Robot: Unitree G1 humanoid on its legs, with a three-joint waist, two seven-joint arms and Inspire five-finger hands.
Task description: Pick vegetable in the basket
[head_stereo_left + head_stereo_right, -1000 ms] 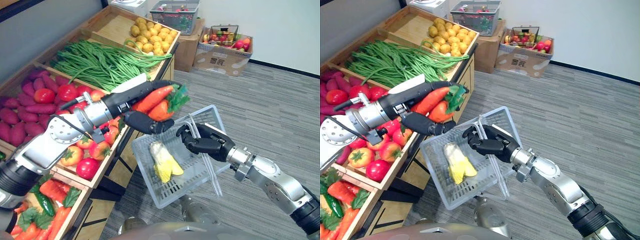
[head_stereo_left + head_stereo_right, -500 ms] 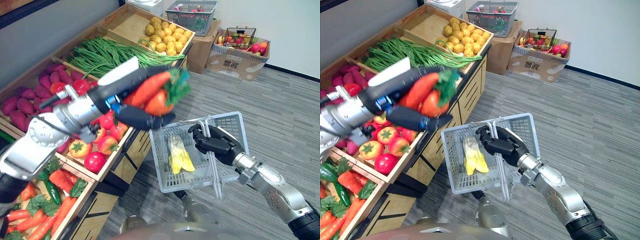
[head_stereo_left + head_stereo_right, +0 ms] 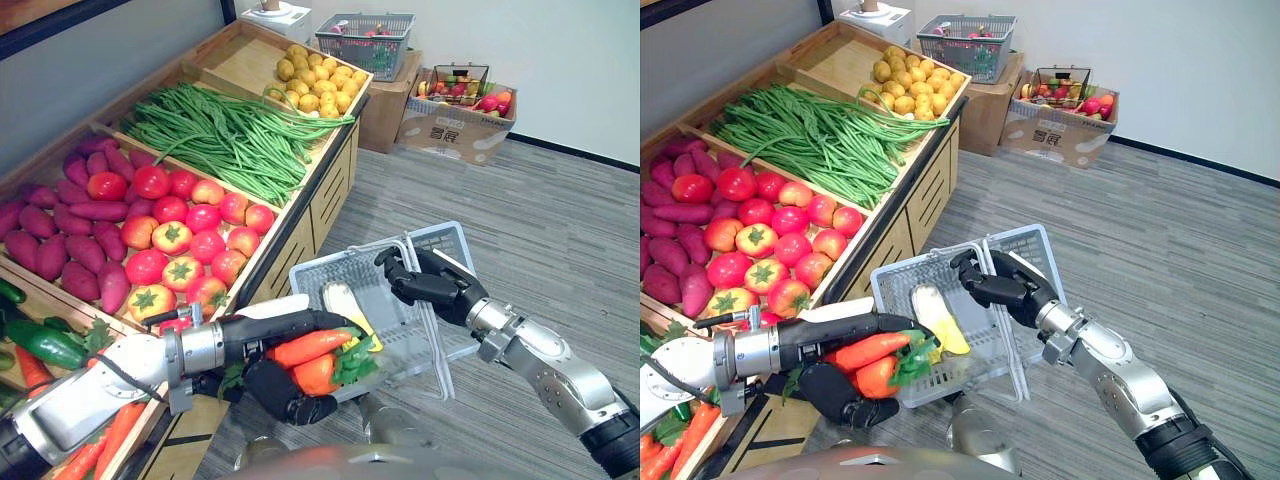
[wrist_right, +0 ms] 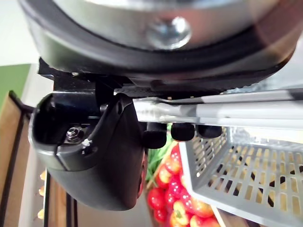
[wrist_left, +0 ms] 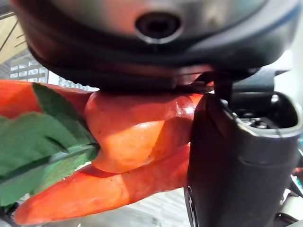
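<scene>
My left hand (image 3: 278, 388) is clamped round a bunch of carrots (image 3: 312, 352), fingers over the top and thumb underneath. The left wrist view shows the orange roots and green leaves pressed tight against my palm. My right hand (image 3: 432, 286) is curled round the handles (image 4: 213, 111) of the grey basket (image 3: 408, 335), holding it out beside the vegetable stand (image 3: 325, 205).

One pale yellow vegetable (image 3: 346, 301) already lies on the basket floor, so part of the picking looks done. The carrots are not in yet. They sit at the basket's near corner, close to my body, with the leaves overlapping its rim. From the head views I can't tell whether they are above the rim or just outside and below it.

What's left, as I judge it, is to bring the bunch over the open mesh beside the yellow piece and let go. Then I draw my left hand clear, with the basket held level in my right.
</scene>
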